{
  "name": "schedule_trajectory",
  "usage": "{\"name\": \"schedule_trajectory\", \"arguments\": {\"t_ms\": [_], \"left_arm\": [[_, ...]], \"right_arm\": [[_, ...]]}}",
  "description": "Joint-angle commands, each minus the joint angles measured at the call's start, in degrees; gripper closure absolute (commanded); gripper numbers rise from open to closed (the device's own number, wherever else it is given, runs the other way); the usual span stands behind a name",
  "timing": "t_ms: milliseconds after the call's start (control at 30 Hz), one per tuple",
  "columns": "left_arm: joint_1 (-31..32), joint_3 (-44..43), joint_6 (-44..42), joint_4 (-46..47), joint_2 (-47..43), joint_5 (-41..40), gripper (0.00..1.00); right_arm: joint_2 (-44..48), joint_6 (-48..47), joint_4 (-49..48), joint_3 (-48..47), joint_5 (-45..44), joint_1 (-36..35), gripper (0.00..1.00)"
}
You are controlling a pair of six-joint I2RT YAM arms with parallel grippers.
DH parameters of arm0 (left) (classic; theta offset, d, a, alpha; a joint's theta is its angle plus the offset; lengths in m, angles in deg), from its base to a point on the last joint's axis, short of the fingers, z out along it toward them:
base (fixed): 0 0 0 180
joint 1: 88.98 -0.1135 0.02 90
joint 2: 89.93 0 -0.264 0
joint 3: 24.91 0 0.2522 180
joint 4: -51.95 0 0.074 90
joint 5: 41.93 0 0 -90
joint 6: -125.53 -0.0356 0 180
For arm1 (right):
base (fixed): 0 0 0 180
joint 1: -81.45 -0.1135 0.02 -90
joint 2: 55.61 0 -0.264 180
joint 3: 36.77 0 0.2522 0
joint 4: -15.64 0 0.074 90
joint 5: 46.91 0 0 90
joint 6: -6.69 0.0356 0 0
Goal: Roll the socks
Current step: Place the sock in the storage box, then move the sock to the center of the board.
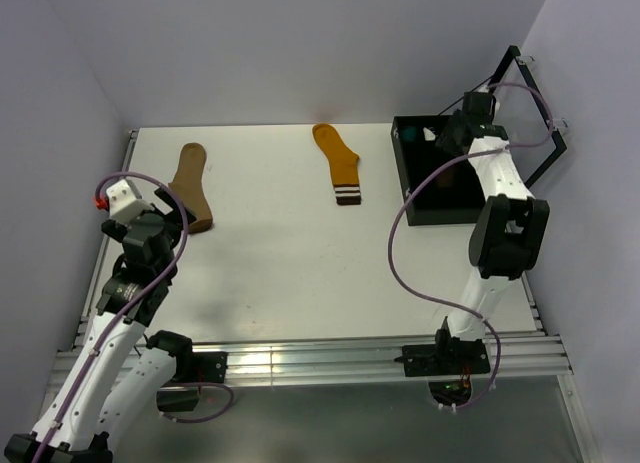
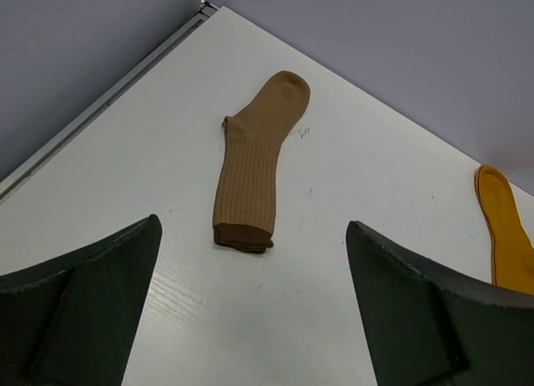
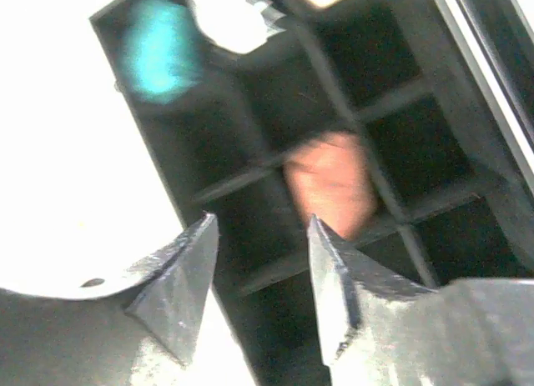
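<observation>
Top external: both bases are sitting at the near edge of the table [image 1: 280, 273].

Left arm is rising from the near-left corner, leaning forward, wrist pointing away over the left side. Left gripper [image 1: 172, 218] is hovering just short of the tan sock [image 1: 192, 183]. In the left wrist view its fingers [image 2: 92, 303] are standing spread wide and gripping nothing. The sock [image 2: 254, 165] is lying flat beyond them, darker cuff end nearest, toe pointing to the far edge.

Right arm is reaching farther, elbow folded high, forearm stretching over the black divided box [image 1: 400, 178] at the far right. Right gripper [image 1: 447, 138] is hanging over the box's far end, pointing down. In the right wrist view its fingers [image 3: 179, 278] are standing partly apart with nothing between them.

Beyond the tips a reddish-brown bundle [image 3: 329, 186] is sitting in a middle compartment; it looks like a rolled sock but is too blurred to confirm. Farther cells are holding a teal bundle [image 3: 158, 48] and a white bundle [image 3: 229, 15].

Mustard-orange sock [image 1: 338, 163] is lying flat at far centre, striped cuff nearest, well apart from both grippers.
</observation>
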Motion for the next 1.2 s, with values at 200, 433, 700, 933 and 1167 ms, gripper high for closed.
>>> {"name": "schedule_trajectory", "arguments": {"t_ms": [200, 433, 700, 933, 1167], "left_arm": [[-0.1, 0.1, 0.2, 0.7, -3.3, 1.6, 0.01], [0.2, 0.3, 0.1, 1.1, -4.5, 3.4, 0.01], [0.7, 0.6, 0.0, 1.6, -5.2, 4.6, 0.01], [1.3, 0.7, -0.1, 1.5, -4.8, 4.5, 0.01], [1.6, 0.7, -0.1, 1.7, -4.5, 5.1, 0.02]], "right_arm": [[13.7, -7.1, -11.2, 8.8, -1.2, -17.6, 0.41], [5.8, -6.7, -10.9, 6.7, -0.1, -26.5, 0.46], [-8.6, -8.3, -6.2, -1.7, 0.9, -30.6, 0.55], [-12.7, -3.6, -5.5, 1.8, 0.1, -33.7, 0.58], [-10.0, 3.6, -6.0, 12.4, 0.2, -39.4, 0.59]]}}
